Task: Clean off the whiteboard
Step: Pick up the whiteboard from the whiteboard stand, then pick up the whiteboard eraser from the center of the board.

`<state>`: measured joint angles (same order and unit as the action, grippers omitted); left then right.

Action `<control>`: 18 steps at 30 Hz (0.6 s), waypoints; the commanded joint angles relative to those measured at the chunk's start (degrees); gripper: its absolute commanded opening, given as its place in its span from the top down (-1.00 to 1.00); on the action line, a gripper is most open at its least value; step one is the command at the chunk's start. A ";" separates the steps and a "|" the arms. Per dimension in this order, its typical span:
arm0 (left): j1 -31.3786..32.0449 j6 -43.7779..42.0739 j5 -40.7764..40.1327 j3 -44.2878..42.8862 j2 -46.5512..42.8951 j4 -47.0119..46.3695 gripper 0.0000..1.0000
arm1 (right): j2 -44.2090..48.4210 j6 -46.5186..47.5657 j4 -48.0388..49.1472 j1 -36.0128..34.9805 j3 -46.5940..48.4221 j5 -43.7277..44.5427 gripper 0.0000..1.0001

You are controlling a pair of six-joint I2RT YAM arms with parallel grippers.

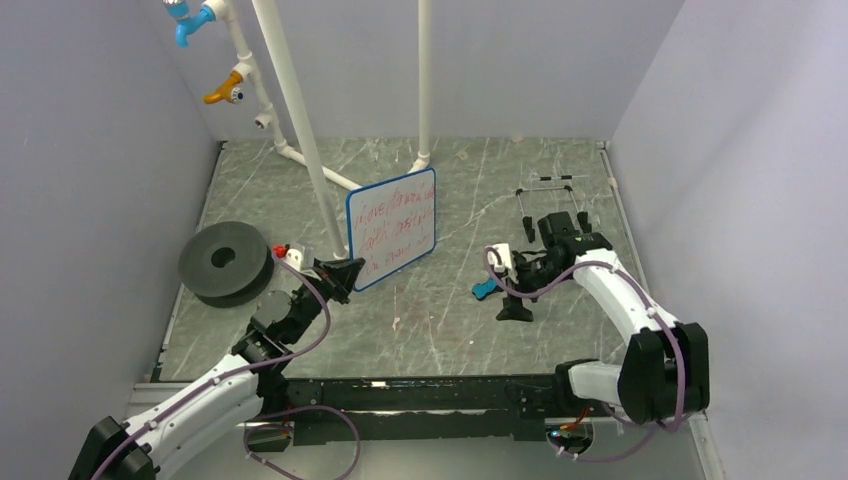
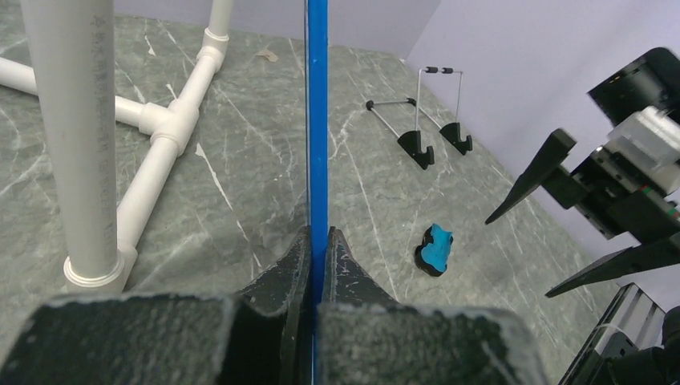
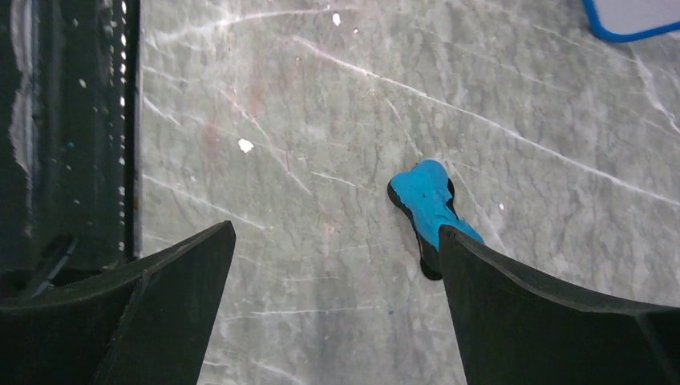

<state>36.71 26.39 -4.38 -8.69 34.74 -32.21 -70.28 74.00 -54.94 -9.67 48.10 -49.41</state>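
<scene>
The whiteboard (image 1: 392, 228) is held tilted up off the table, white with a blue rim and several lines of red writing. My left gripper (image 1: 345, 272) is shut on its lower left edge. In the left wrist view the board shows edge-on as a blue rim (image 2: 318, 120) pinched between the jaws of the left gripper (image 2: 318, 241). A small blue-topped black eraser (image 1: 484, 289) lies flat on the table. My right gripper (image 3: 337, 233) hovers open over it, and its right finger covers part of the eraser (image 3: 429, 204). Nothing is between those fingers.
A black wire easel stand (image 1: 550, 200) sits at the back right. White PVC pipes (image 1: 300, 130) rise behind the board, with their floor joints (image 2: 164, 120) to its left. A black foam disc (image 1: 226, 262) lies at the left. The black base rail (image 3: 72, 120) runs along the near edge.
</scene>
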 commanded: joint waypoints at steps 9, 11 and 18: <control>-0.40 3.67 3.03 5.18 -6.69 -5.50 1.00 | -15.14 7.81 13.76 -5.18 3.02 10.36 -0.68; -0.40 3.98 3.06 6.08 -8.05 -4.69 1.00 | -16.61 7.51 14.71 -5.26 3.01 10.91 -0.62; -0.47 4.54 3.81 8.04 -8.29 -4.69 1.00 | -20.40 5.95 16.54 -5.82 4.07 12.19 -0.46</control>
<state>36.36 29.76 -3.05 -0.97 26.41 -33.65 -89.23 79.33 -40.75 -14.85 49.56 -37.67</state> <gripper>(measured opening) 0.040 0.745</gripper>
